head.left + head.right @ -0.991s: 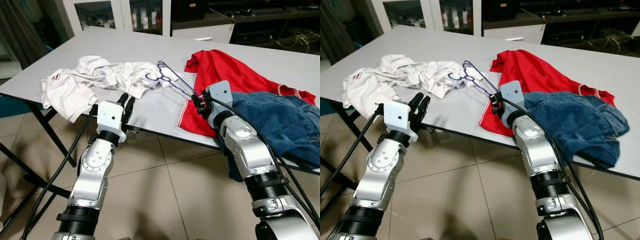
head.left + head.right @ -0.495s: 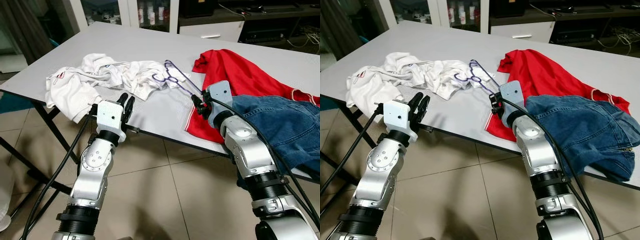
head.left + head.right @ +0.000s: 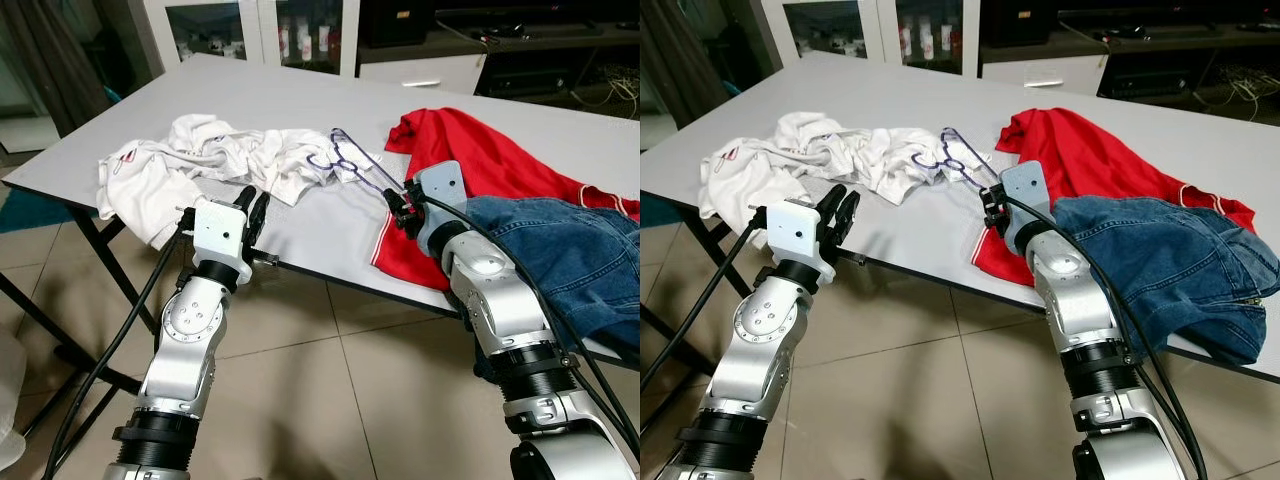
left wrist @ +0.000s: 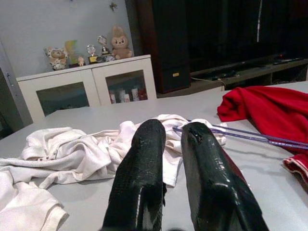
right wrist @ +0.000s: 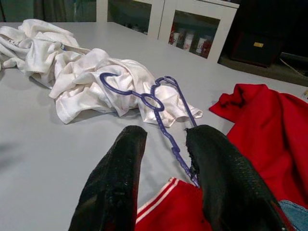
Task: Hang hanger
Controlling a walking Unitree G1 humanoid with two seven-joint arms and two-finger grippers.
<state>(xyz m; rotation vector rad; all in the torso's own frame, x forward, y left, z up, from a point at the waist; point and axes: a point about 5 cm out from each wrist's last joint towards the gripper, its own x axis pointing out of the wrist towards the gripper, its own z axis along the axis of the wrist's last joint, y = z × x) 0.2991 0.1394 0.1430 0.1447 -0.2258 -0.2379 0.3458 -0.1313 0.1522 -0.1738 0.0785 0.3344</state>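
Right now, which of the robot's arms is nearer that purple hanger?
The right. Its tool sits at the hanger's near end, fingers open either side of the bar. The left tool hangs at the table edge, well off.

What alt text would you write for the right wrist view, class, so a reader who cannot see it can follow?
The right gripper reaches with open black fingers over a grey table, a thin purple hanger running between them. The hanger's hook end rests on a crumpled white garment; a red garment lies beside it.
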